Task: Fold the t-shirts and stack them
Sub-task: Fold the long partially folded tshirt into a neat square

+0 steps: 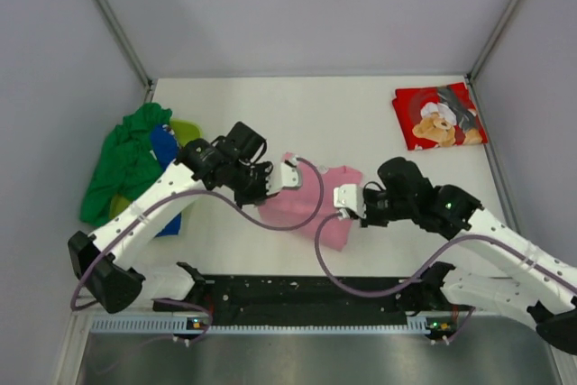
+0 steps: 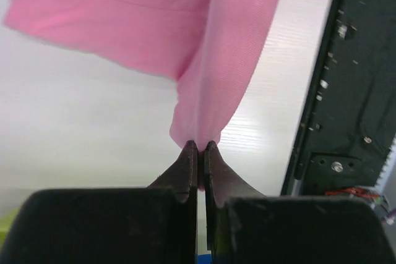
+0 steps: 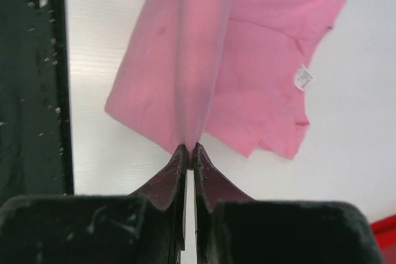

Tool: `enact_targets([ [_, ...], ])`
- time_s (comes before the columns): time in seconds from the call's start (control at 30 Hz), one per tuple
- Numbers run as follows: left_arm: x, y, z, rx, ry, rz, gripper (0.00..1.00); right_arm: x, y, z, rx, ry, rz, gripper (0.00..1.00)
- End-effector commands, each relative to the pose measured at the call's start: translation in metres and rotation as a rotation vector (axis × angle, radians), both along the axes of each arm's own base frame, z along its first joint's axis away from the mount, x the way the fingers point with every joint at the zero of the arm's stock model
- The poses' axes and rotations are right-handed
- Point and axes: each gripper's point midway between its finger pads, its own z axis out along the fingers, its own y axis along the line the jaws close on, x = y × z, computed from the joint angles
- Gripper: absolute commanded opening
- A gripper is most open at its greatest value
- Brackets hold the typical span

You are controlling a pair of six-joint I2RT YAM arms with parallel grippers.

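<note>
Pink t-shirt: plain, creased, white label visible. It sits mid-counter between the two arms, nearer the near edge. Long axis roughly left-right, with one corner trailing toward the near side.

Left end effector: fingers pressed together, pinching the shirt's left edge. Right end effector: the same on the right edge. Both arms reach inward toward centre.

Red teddy-print t-shirt: folded, far right. Green, blue and yellow-green heap: left.

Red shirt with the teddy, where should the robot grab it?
The red shirt lies flat and folded at the far right, so only its edges give something to pinch. Probably best its near edge, from above, with the right end effector, which now holds the pink shirt.
</note>
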Motion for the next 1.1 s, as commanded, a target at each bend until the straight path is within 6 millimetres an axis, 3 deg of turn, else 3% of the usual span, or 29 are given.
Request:
enact_targets([
  [0.0, 0.075, -0.009, 0.023, -0.015, -0.121, 0.206, 0.0, 0.039, -0.004, 0.017, 0.073, 0.019, -0.143, 0.0],
  [0.2, 0.154, -0.025, 0.032, -0.031, -0.138, 0.299, 0.0, 0.106, -0.018, 0.004, 0.083, 0.067, -0.37, 0.0],
  [0.33, 0.194, -0.036, 0.015, -0.004, -0.115, 0.324, 0.0, 0.146, -0.03, -0.005, 0.08, 0.073, -0.516, 0.0],
  [0.7, 0.278, -0.067, -0.036, 0.026, -0.182, 0.401, 0.0, 0.201, -0.062, -0.06, 0.092, 0.232, -0.805, 0.0],
  [0.83, 0.299, -0.075, -0.056, 0.027, -0.213, 0.431, 0.0, 0.219, -0.07, -0.079, 0.119, 0.288, -0.893, 0.0],
  [0.9, 0.308, -0.079, -0.067, 0.03, -0.224, 0.45, 0.05, 0.228, -0.072, -0.09, 0.108, 0.295, -0.927, 0.0],
  [0.97, 0.32, -0.084, -0.073, 0.024, -0.256, 0.474, 0.16, 0.235, -0.077, -0.106, 0.08, 0.321, -0.979, 0.0],
  [1.07, 0.351, -0.083, -0.069, 0.019, -0.371, 0.545, 0.37, 0.263, -0.094, -0.114, 0.076, 0.291, -1.14, 0.23],
])
